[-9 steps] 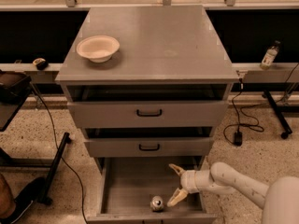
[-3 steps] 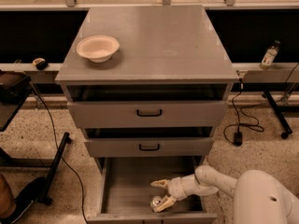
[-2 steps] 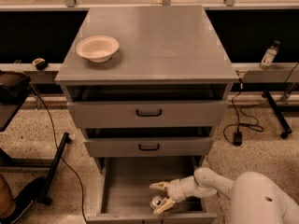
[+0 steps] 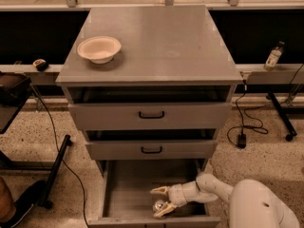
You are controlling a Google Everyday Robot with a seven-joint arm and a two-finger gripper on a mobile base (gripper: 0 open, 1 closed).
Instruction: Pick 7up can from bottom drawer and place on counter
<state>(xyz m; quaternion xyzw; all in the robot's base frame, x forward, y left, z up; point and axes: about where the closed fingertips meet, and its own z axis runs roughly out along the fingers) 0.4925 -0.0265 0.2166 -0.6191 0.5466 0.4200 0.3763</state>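
Note:
The bottom drawer (image 4: 124, 186) stands pulled open at the foot of the grey cabinet. The 7up can (image 4: 158, 205) lies near the drawer's front edge, with only its silver top showing. My gripper (image 4: 160, 200) reaches in from the right, low inside the drawer. Its two tan fingers (image 4: 160, 190) are spread, one behind the can and one in front of it, so the can sits between them. The counter (image 4: 156, 37) is the cabinet's flat grey top.
A cream bowl (image 4: 99, 48) sits on the counter's left side. The two upper drawers with black handles (image 4: 151, 114) are slightly ajar. A small bottle (image 4: 273, 56) stands on a ledge at the right. Cables and a black stand lie on the floor on both sides.
My gripper has moved left from the drawer's right side and down to the can. Its fingers now straddle the can, which has stayed in place.

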